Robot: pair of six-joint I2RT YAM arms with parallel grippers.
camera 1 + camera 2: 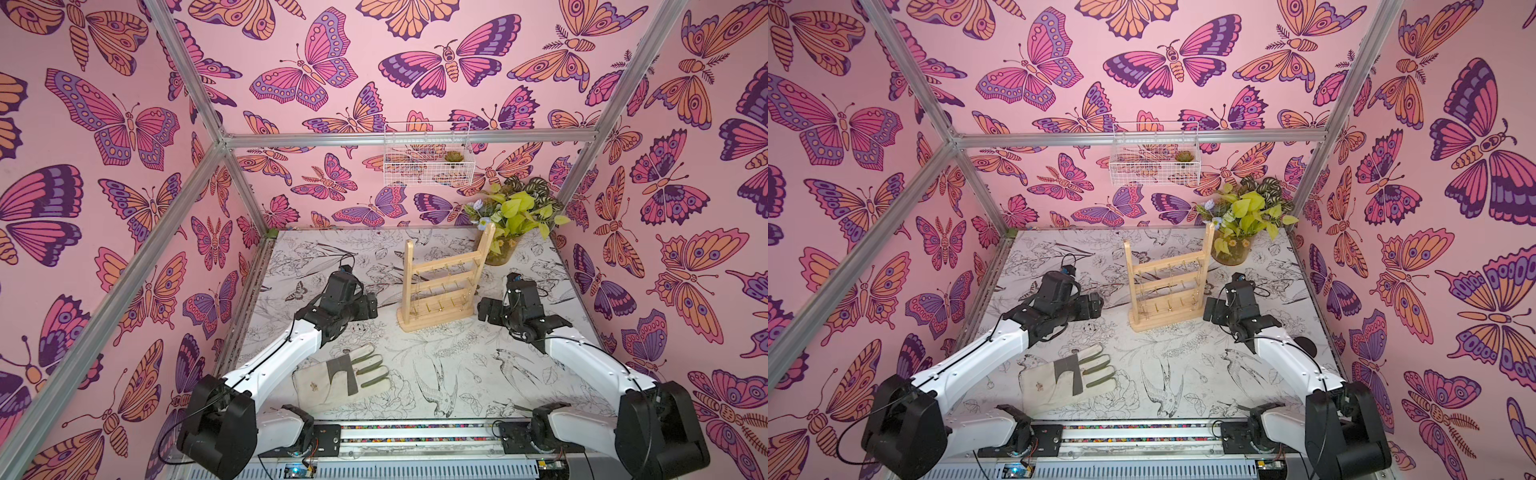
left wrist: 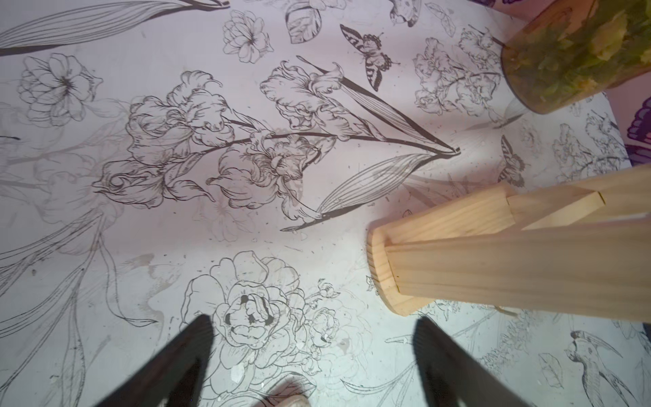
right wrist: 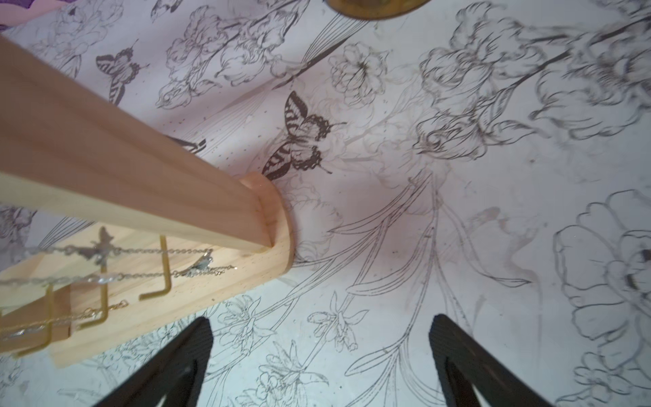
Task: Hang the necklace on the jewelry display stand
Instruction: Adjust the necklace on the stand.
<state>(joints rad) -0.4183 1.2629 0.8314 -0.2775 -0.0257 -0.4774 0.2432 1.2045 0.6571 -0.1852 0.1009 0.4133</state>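
The jewelry display stand (image 1: pixel 440 286) (image 1: pixel 1165 291) stands upright mid-table in both top views. Its light wood upright fills part of the left wrist view (image 2: pixel 493 267) and the right wrist view (image 3: pixel 105 169). In the right wrist view a silver necklace (image 3: pixel 148 251) with butterfly charms lies strung across the stand's gold hooks (image 3: pixel 163 271), with other thin chains beside it. My left gripper (image 1: pixel 372 305) (image 2: pixel 313 327) hovers just left of the stand, open and empty. My right gripper (image 1: pixel 484 309) (image 3: pixel 320 322) hovers just right of the stand's base, also open and empty.
A white work glove (image 1: pixel 345 374) lies flat at the front left, under my left arm. A glass vase of green plants (image 1: pixel 511 224) stands behind the stand at the back right. A white wire basket (image 1: pixel 428 160) hangs on the back wall.
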